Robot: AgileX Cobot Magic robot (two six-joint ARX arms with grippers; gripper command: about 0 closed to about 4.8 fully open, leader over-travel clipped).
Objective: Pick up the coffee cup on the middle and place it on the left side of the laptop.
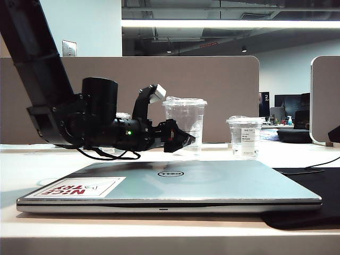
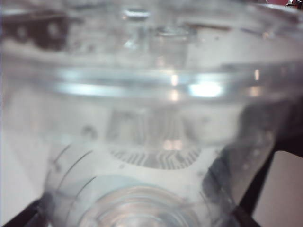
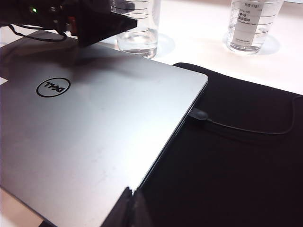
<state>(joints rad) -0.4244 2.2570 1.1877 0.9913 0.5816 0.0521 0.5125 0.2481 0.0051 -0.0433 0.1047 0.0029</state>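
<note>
Coffee cup point(image 1: 185, 125) just before open left claw point(image 1: 183, 139), upright

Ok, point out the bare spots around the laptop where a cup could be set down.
Bare white table lies left of the closed silver Dell laptop. Behind it is crowded: the left gripper, jaws open, at the tall clear coffee cup, a labelled clear cup further right. Its right borders a black mat and cable.

A bright ceiling light strip point(image 1: 228, 24) is seen overhead in the exterior view. Glare is thrown across the laptop point(image 3: 94, 137) lid. The coffee cup point(image 2: 151, 142) is rendered blurred and out of focus in the left wrist view.
</note>
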